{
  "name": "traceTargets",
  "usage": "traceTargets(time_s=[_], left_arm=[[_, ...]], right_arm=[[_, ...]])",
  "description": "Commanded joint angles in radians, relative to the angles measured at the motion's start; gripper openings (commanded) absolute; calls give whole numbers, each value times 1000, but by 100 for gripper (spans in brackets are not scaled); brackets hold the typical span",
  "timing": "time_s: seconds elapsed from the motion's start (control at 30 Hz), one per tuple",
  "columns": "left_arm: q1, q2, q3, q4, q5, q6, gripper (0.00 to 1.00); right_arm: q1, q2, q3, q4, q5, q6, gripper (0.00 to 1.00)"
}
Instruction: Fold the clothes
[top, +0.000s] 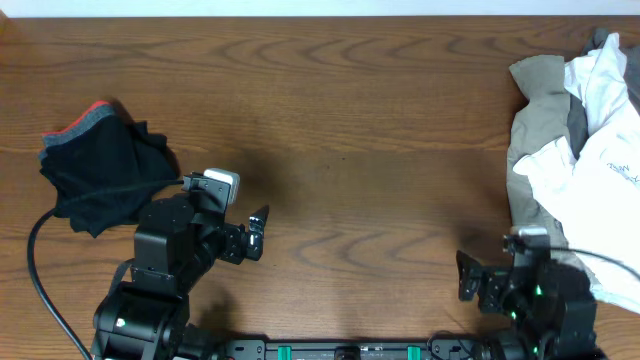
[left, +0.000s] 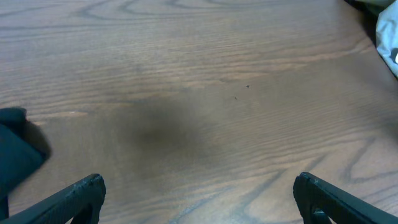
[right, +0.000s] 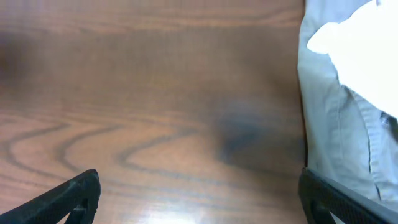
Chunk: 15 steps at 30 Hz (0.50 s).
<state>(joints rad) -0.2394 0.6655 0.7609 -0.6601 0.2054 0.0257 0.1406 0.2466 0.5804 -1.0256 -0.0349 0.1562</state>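
The unfolded pile of clothes (top: 575, 170) lies along the right edge of the overhead frame, its long axis running top to bottom. The right gripper (top: 470, 282) sits low in the frame just left of the pile's lower end, so the right arm is clearly the nearer one. In the right wrist view its fingers (right: 74, 196) are spread wide and hold nothing, and the khaki garment (right: 336, 124) fills the right side, just beside the right finger. The left gripper (left: 199, 190) is also spread and empty over the bare table (top: 350, 100). A dark garment (top: 100, 170) rests at the far left, well apart from the pile.
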Motion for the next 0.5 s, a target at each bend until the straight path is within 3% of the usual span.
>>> traceTargets(time_s=[0.0,0.23,0.47], left_arm=[[-3,0,-6,3,-6,-5,98],[-3,0,-6,3,-6,-5,98],[-3,0,-6,3,-6,-5,98]], right_arm=[[-10,-96,-69,25,11,-4,99],[-12,-241,-224,215,8,-15,99],[-18,-241,-393,588,9,-34,99]])
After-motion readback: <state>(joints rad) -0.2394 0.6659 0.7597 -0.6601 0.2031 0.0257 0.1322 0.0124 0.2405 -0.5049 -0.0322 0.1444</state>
